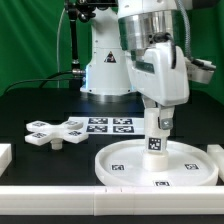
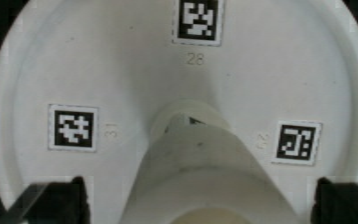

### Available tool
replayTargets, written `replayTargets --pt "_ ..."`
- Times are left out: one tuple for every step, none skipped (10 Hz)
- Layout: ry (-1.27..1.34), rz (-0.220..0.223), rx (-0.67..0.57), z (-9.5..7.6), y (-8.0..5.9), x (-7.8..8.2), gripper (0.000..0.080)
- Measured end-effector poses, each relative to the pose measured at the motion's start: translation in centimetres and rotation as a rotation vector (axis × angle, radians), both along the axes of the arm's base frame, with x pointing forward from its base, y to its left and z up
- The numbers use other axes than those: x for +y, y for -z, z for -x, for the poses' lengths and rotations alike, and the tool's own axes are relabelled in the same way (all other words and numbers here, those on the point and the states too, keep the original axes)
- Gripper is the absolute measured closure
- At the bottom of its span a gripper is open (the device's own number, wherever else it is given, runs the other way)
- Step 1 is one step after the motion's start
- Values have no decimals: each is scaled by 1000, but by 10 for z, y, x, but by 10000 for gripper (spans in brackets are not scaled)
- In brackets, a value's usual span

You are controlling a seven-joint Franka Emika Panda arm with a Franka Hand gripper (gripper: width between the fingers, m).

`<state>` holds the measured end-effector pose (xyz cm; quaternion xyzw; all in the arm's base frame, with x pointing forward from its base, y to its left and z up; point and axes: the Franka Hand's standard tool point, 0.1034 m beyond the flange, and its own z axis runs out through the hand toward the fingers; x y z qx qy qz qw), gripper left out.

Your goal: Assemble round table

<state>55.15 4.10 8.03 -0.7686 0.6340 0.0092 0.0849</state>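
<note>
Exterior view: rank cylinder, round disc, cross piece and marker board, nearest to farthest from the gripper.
1. Short thick white plastic cylinder, upright between the fingers of the gripper.
2. Large round rimmed white plastic disc, directly beneath.
3. Thin flat white marker board, behind, toward the exterior view's left.
4. White plastic cross-shaped piece, farthest toward that left.

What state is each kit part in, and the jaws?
cylinder: upright, lower end on the disc near its middle, not gripped.
round disc: flat on the table, rim up, not gripped.
cross-shaped piece: lying loose on the table, apart from the disc, not attached.
gripper: jaws open.
</note>
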Motion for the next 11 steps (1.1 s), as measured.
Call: replayTargets --pt "-104 16 -14 -1 -1 3 151" --pt "-180 24 -25 -1 -1 6 151" --pt "-264 32 -37 -1 -1 5 151" --pt "-334 38 -47 -1 -1 5 150" --pt "-401 45 -56 -1 -1 5 150" --pt "-468 51 -65 -1 -1 5 150" --pt "-546 62 -73 -1 -1 5 150" --pt "-734 97 -74 0 -1 5 150" --pt "-867 114 -77 -2 -3 5 150" --pt "-1008 131 -93 -5 -5 3 150" --pt "-1087 136 -105 -7 -7 3 150"
